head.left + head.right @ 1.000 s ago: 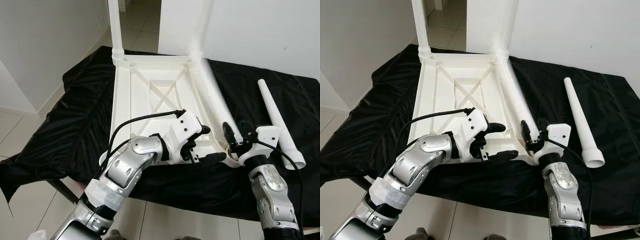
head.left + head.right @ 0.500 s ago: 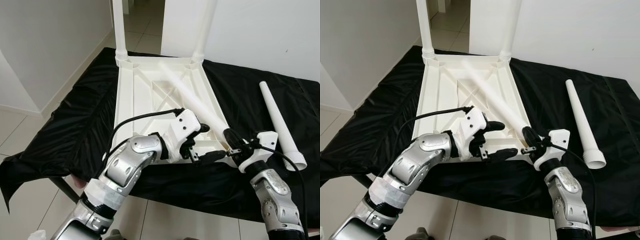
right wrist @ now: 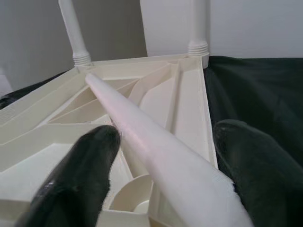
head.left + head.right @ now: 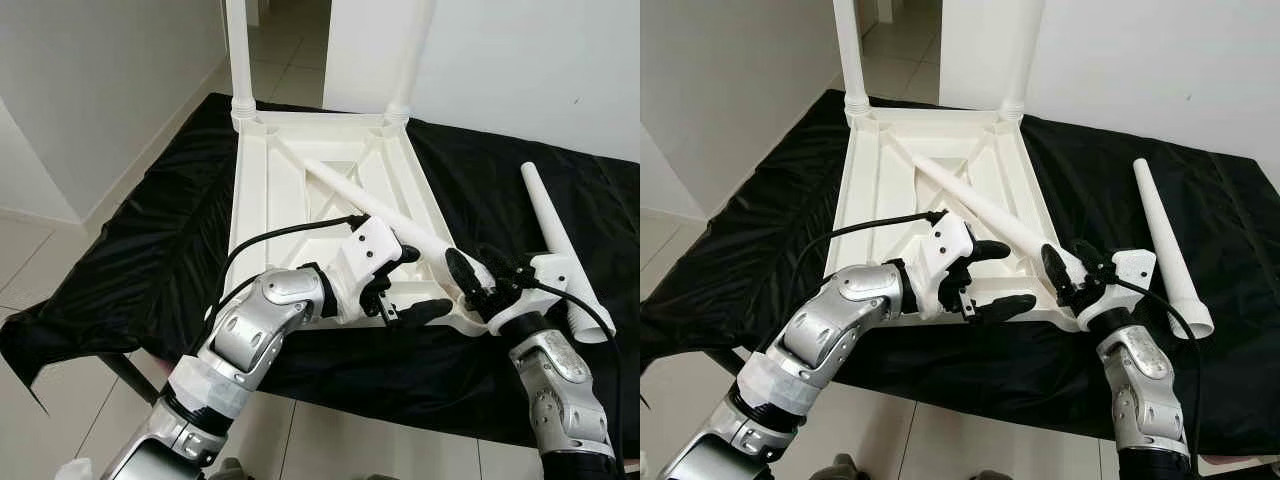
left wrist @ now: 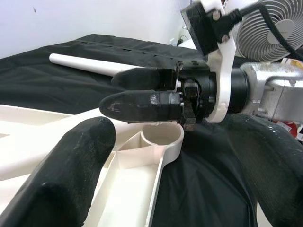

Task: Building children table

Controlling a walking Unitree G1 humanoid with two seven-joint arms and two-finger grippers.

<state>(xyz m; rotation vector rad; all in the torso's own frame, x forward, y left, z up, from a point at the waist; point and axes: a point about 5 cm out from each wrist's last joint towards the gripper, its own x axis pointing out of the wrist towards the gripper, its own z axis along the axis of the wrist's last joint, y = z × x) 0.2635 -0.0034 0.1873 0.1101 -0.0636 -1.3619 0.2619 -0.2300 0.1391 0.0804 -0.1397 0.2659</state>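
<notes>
Tabletop lies upside down on the black cloth, two legs already standing up at its far corners. A third leg lies loose in our right gripper, the fingers open around its thick end, so the leg slants away from the gripper across the tabletop's underside. The empty corner socket sits just below that gripper. Our left gripper rests at the near rim beside it, fingers spread and holding nothing. Beyond the right gripper, on the cloth, lies the fourth leg.
</notes>
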